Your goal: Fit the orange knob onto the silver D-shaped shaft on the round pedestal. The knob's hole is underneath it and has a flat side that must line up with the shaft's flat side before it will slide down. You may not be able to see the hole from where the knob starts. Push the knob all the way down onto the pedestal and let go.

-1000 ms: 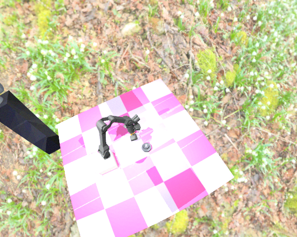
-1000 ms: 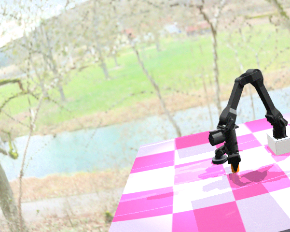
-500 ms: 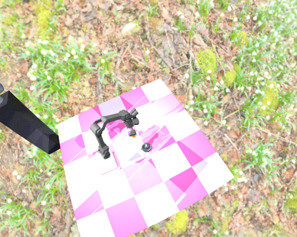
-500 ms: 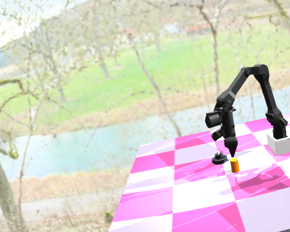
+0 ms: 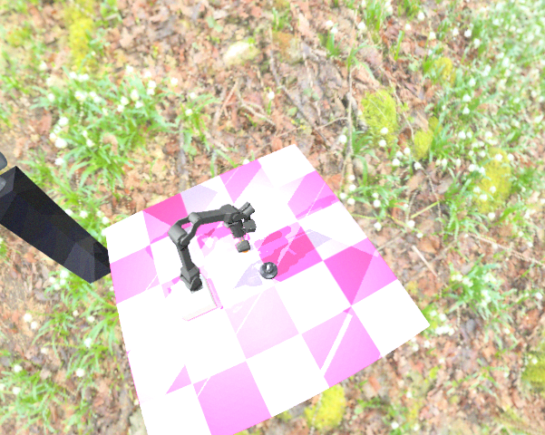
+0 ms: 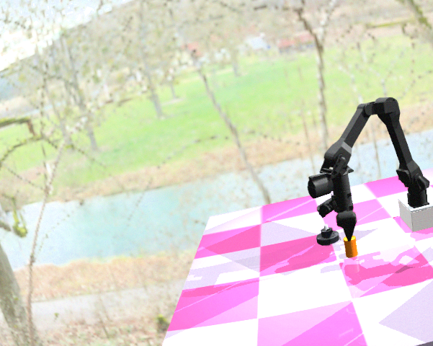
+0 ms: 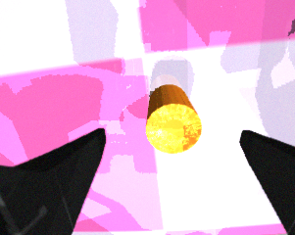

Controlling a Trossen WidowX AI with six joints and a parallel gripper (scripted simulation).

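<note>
The orange knob (image 5: 247, 250) (image 6: 351, 247) (image 7: 173, 127) stands upright on the checkered table, its closed round end up and its hole hidden beneath. My gripper (image 6: 349, 237) (image 7: 172, 135) is open, with one fingertip on each side of the knob and a visible gap on both sides in the wrist view. The fingertips are around the knob's upper part in the exterior view. The round dark pedestal (image 5: 272, 275) (image 6: 328, 240) stands a short way from the knob, with the silver shaft (image 6: 325, 228) upright and bare. The flat side of the shaft is too small to make out.
The arm's pale base block (image 6: 425, 217) stands on the checkered table (image 5: 272, 306) (image 6: 295, 298). The pedestal's dark edge shows at the wrist view's right border. A large dark post (image 5: 47, 225) stands beyond the table's left edge in the top view.
</note>
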